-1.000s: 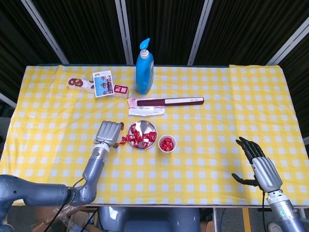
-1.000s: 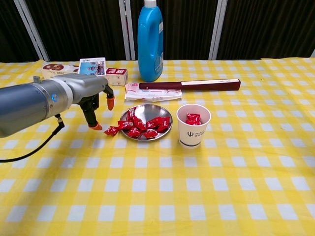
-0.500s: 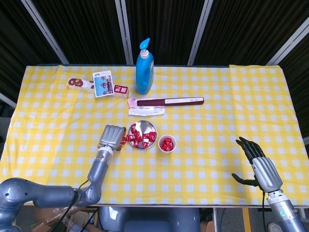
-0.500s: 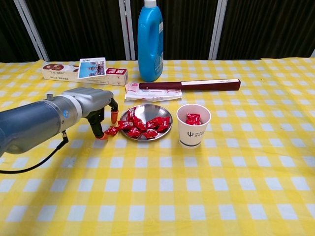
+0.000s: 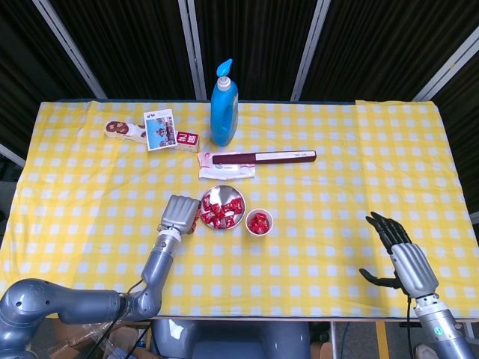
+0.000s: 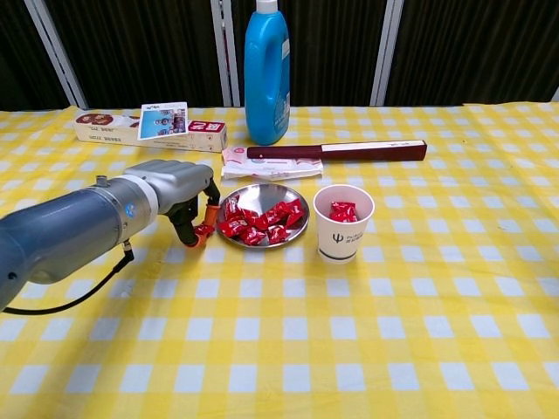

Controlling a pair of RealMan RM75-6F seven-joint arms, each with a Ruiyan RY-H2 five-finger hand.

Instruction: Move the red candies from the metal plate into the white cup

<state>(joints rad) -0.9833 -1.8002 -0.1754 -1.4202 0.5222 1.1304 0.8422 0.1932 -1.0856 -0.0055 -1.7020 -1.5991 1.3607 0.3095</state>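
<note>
Left robot hand [image 6: 179,194] has slid in against the plate [image 6: 262,197] rim, fingers pinching an edge candy [image 6: 229,229], cup [image 6: 342,223] beyond; transfer next.

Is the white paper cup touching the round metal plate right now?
Apart. The chest view shows a strip of yellow checked cloth between the white paper cup and the rim of the round metal plate.
</note>
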